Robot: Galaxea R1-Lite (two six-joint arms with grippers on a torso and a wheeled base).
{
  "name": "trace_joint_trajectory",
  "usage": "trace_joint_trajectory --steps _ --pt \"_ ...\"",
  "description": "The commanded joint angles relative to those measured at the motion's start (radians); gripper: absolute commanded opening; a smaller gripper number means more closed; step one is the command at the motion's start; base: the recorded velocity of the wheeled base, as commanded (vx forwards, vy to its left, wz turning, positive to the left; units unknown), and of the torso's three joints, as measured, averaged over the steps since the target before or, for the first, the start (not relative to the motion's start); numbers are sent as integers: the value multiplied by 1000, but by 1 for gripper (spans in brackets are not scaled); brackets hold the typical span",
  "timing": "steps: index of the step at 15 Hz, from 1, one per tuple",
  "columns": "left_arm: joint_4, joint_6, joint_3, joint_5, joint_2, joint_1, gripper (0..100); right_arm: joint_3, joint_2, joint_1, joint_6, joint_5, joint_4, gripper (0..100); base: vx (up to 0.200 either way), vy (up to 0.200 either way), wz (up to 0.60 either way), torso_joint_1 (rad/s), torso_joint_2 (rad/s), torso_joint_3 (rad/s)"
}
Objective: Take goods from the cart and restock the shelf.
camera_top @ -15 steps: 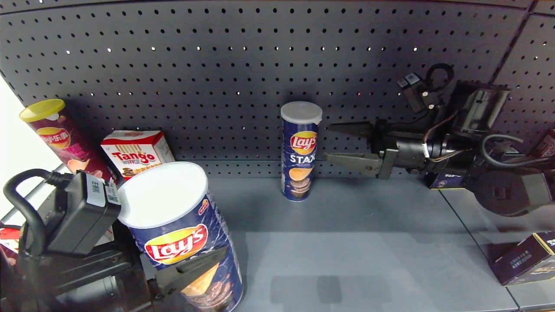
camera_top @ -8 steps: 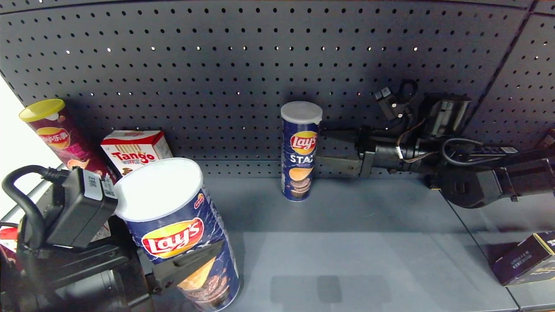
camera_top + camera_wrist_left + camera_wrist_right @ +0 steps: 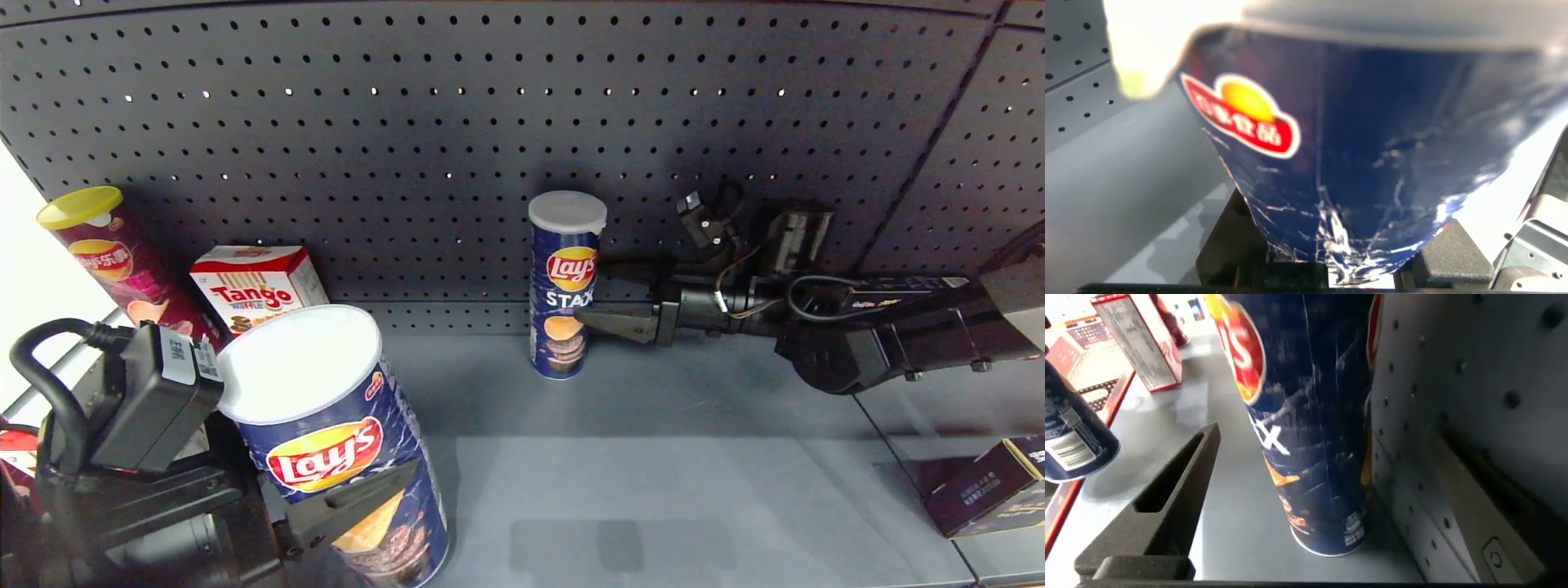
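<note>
The upright blue cardboard crisp tube with a frosted plastic lid (image 3: 565, 286) stands at the back edge of the grey metal shelf (image 3: 653, 457), about mid-length. It is just beside the dark perforated back panel (image 3: 408, 122); contact with the panel cannot be determined.

The right gripper (image 3: 594, 291) is starting to straddle this tube at about mid-height. Its jaws are spread, one finger on the panel side and one on the front side, neither pressing.

Judged step: grasp or square the tube.
- Close both fingers evenly and slowly; one-sided contact would likely tip so tall and narrow an item.
- Keep the panel-side finger off the perforations.

The left gripper (image 3: 359, 498), near the shelf's front left corner, is clamped on a second blue tube with a white lid (image 3: 326, 425). Keep it well apart.
</note>
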Motion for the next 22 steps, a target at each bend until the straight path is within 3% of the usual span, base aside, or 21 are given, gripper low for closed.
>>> trace_joint_trajectory --steps 1,7,22 --pt "0 0 2 -3 0 7 0 -8 26 4 -5 -27 -1 100 0 0 0 0 0 0" --pt "0 0 11 -7 0 9 0 -20 62 18 -43 -82 -1 100 0 0 0 0 0 0" --pt "-7 0 50 -6 -3 24 0 -45 145 56 -65 -84 -4 100 0 0 0 0 0 0"
